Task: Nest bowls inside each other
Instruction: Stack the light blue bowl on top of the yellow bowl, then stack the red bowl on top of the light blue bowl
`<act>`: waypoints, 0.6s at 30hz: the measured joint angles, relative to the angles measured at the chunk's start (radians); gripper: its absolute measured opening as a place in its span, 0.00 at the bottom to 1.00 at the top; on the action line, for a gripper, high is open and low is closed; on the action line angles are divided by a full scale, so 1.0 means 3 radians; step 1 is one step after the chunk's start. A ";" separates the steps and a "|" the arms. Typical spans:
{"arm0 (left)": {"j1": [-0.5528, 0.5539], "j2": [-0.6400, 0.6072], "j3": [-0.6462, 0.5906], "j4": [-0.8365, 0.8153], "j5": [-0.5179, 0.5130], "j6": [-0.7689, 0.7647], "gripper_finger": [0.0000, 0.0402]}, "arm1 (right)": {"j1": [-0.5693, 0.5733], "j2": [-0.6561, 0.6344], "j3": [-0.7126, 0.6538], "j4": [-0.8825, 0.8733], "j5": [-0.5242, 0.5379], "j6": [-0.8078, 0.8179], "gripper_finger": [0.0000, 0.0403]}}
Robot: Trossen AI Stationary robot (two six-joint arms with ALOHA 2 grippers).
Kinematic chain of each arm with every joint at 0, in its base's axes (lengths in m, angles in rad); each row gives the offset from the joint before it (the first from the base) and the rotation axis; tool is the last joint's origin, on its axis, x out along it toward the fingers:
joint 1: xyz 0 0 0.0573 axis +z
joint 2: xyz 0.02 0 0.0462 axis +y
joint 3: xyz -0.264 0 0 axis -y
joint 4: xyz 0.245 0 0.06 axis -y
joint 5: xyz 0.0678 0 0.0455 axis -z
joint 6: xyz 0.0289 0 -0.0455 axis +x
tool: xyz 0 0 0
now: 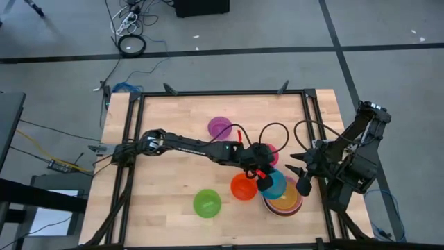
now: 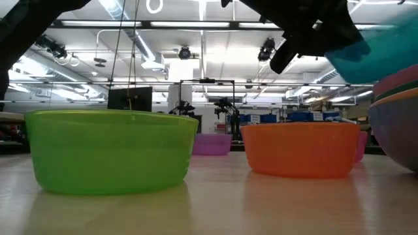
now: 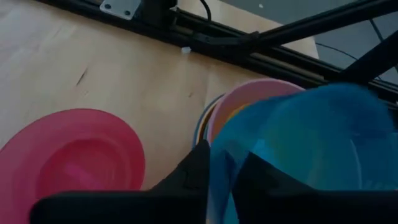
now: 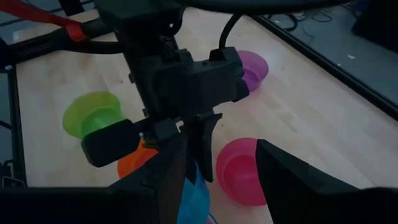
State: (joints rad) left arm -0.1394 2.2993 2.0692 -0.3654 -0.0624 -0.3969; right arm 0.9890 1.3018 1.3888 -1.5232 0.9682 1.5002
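Note:
My left gripper point(image 1: 266, 182) reaches across from the table's left and is shut on a blue bowl point(image 1: 277, 184), which it holds over a stack of nested bowls point(image 1: 286, 203) near the right front. The stack's pink and yellow rims point(image 3: 249, 93) show beneath the bowl. My right gripper point(image 1: 303, 179) stands open just right of the stack, with nothing between its fingers. An orange bowl point(image 1: 243, 186), a green bowl point(image 1: 207, 203), a purple bowl point(image 1: 220, 128) and a magenta bowl point(image 3: 74, 155) each sit on their bases on the table. My left gripper has the blue bowl's rim point(image 3: 211, 168) on the side toward the table's left. One finger point(image 3: 193, 177) is outside the wall and the other shows through it from inside. The fingers slant down from the left. The bowl point(image 2: 375, 52) sits tilted over the stack; whether they touch, I cannot tell.
A dark metal frame point(image 1: 222, 92) runs around the wooden table top. Bare wood lies at the near left and the far right. The orange bowl point(image 2: 300, 150) stands close to the stack's left side, and the magenta bowl point(image 4: 239, 171) is just behind it.

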 joint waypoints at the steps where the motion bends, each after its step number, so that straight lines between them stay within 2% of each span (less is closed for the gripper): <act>1: 0.0000 0.0000 0.0000 -0.0004 0.0008 -0.0001 0.18 | 0.0000 0.0000 0.0000 0.0001 -0.0001 0.0000 0.45; 8: -0.0017 0.0000 -0.0001 0.0049 0.0061 -0.0002 0.25 | 0.0000 0.0000 0.0000 0.0000 -0.0007 0.0000 0.45; 18: -0.0055 -0.0007 -0.0001 0.0044 0.0090 0.0045 0.26 | 0.0000 0.0000 0.0000 0.0002 -0.0008 0.0005 0.45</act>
State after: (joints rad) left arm -0.1558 2.2971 2.0689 -0.3523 -0.0353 -0.3835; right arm 0.9890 1.3018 1.3888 -1.5227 0.9657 1.5015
